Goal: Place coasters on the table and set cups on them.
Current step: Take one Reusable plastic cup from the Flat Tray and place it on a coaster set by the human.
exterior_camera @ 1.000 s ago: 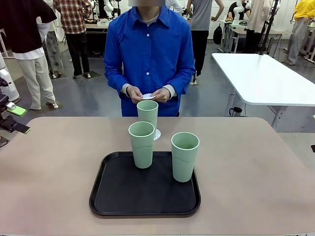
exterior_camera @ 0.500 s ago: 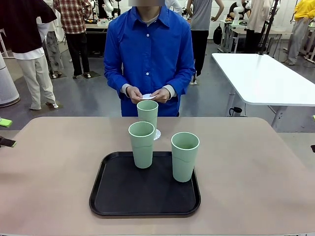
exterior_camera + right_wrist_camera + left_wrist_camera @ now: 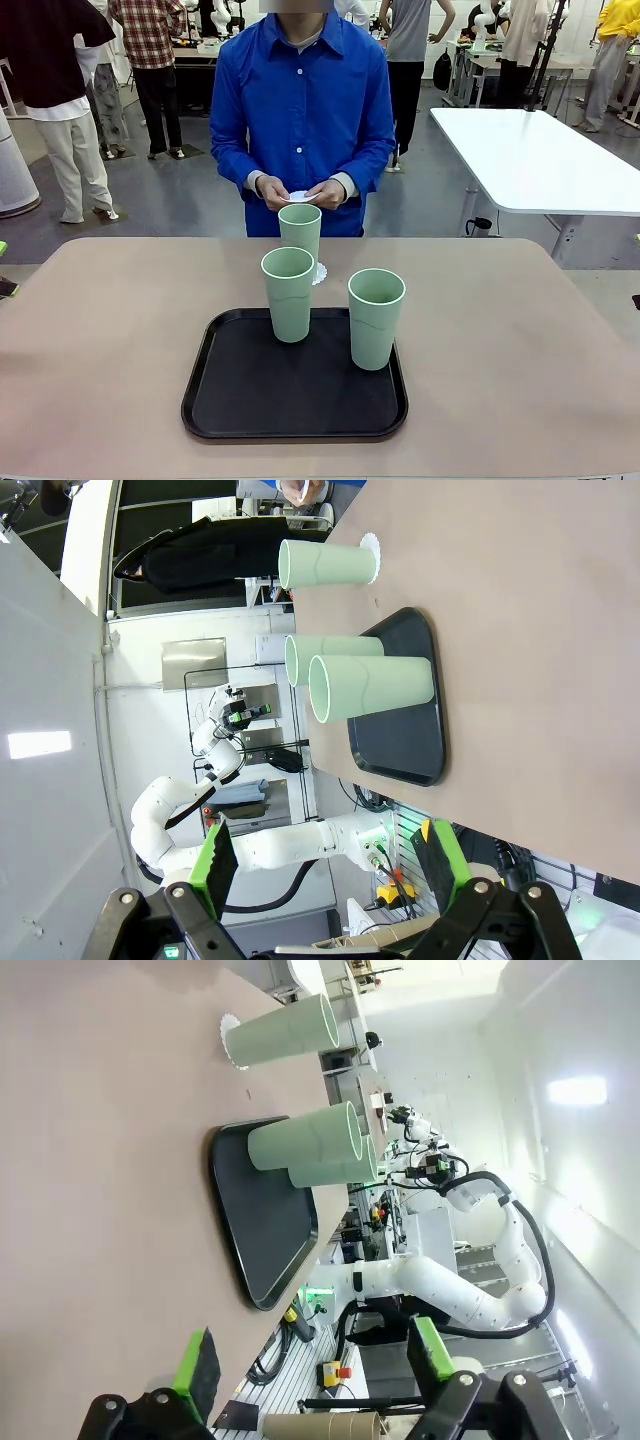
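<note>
**While two cups sit on tray, third stands on coaster at far side**

Seen from the front, the far cup (image 3: 300, 232) stands upright on a lacy coaster (image 3: 319, 272) on the counter (image 3: 120, 330), just beyond the black tray (image 3: 295, 432). The coaster's scalloped edge peeks out at the cup's right. Two more, the tray-left cup (image 3: 288, 293) & tray-right cup (image 3: 376, 318), stand upright on the tray, apart from ea. other. A person in a blue shirt stands at the far side w/ the person's hands (image 3: 275, 190) together at waist height, a small white disc (image 3: 300, 196) btwn them. It looks like coaster paper; how many pieces can't be told.

The left wrist view, rolled sideways, gives what the front does not: the left fingers (image 3: 197, 1372) spread wide w/ nothing btwn them, well apart from the tray. Past the counter's other side the right arm (image 3: 450, 1295) shows.

The right wrist view, also sideways, has the right fingers (image 3: 215, 865) spread & empty too, the tray & all three cups well ahead. The left arm (image 3: 290, 845) shows beyond the counter.
</note>
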Robot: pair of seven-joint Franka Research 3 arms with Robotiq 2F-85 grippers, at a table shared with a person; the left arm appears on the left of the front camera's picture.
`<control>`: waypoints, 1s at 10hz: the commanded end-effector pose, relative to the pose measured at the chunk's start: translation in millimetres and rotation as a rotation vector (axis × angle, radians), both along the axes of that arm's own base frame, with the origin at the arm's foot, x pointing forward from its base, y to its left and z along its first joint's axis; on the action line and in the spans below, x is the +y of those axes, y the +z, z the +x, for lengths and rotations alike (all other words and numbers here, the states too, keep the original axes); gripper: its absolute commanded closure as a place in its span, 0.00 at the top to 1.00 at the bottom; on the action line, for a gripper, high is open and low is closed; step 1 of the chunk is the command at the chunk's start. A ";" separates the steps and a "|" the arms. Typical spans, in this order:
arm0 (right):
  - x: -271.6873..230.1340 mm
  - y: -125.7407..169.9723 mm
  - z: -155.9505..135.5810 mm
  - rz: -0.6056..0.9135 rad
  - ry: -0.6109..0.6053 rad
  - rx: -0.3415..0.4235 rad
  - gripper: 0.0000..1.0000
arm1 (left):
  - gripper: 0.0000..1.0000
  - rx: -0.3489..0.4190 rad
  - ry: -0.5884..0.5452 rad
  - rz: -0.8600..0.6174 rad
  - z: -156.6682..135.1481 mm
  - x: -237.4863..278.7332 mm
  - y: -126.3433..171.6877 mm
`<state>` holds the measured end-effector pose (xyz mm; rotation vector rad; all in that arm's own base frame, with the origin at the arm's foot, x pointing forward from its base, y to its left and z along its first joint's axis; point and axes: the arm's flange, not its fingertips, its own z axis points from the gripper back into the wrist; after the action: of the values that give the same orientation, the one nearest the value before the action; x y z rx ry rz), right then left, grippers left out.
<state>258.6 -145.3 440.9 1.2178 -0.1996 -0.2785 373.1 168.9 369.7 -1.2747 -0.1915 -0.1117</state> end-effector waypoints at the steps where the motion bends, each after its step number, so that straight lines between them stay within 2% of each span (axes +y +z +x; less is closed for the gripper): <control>1: 0.0 0.8 1.7 0.016 0.000 -0.010 1.00 | 1.00 0.013 0.007 0.000 -0.5 1.6 -2.4; 10: 0.0 0.8 1.7 0.016 0.000 -0.010 1.00 | 1.00 0.013 0.007 0.000 -0.5 1.6 -2.4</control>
<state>258.6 -145.3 440.9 1.2178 -0.1996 -0.2785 373.2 169.2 366.3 -1.2772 -0.1843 -0.1057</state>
